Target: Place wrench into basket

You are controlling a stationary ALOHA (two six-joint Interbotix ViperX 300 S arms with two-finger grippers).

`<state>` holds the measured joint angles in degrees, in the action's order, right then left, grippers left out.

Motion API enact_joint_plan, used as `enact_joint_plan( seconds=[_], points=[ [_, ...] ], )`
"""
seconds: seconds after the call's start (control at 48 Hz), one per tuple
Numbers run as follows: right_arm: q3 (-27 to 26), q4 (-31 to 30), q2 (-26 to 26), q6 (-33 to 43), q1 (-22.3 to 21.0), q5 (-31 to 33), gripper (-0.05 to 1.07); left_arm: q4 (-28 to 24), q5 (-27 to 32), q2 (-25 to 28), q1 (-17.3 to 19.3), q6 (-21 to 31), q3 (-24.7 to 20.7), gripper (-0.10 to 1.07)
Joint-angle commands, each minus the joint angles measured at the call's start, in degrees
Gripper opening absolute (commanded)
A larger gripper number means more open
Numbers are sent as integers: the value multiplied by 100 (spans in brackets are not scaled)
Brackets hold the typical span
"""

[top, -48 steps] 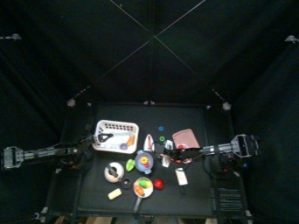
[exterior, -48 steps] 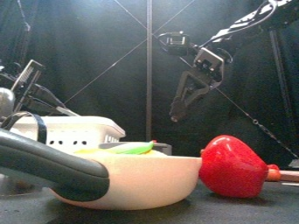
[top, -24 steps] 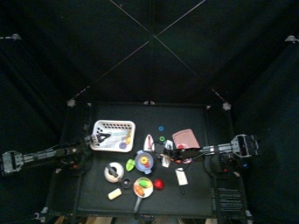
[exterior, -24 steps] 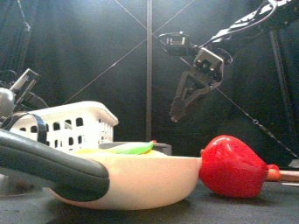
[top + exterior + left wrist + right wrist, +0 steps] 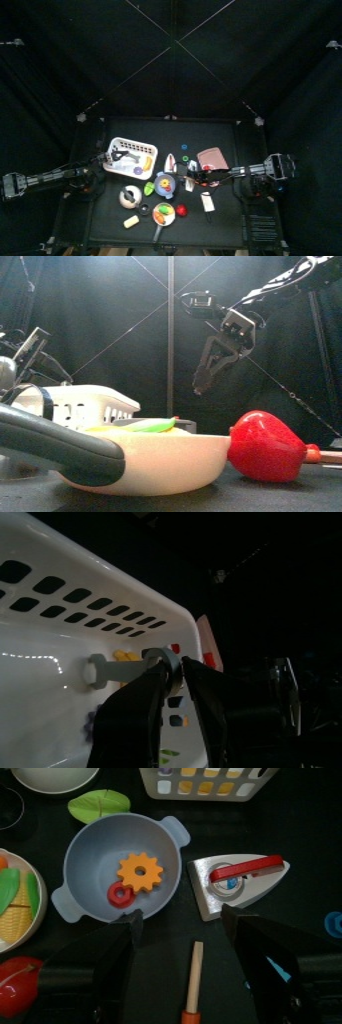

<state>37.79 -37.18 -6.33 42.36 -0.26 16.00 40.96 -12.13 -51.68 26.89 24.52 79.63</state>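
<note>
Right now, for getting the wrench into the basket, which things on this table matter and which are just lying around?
For the job:
- white slotted plastic basket
- pale wrench-like tool at the left gripper's fingertips
- left gripper, jaws apart over the basket

Lying about:
- grey two-handled bowl holding an orange gear
- silver toy iron with red handle
- green leaf
- right gripper, open, resting

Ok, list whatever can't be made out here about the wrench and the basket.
- Top view: the contents of the basket are too small to make out in detail.
- Front view: the basket's inside is hidden behind its own wall and the pan.
- Left wrist view: a pale bar, likely the wrench, has one end covered by the left pincer.
- Right wrist view: the basket is cut off by the picture's edge.
</note>
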Motion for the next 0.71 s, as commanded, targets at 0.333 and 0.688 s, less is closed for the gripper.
enact_joint_plan(
  seconds=[0.333,0.688],
  points=[
    [-53,-9,-62,-9,9,-44,95,-510,9,9,-26,-35,-439,64],
    [-44,-9,-35,-9,9,-44,95,-914,18,9,26,-18,-545,82]
  ],
)
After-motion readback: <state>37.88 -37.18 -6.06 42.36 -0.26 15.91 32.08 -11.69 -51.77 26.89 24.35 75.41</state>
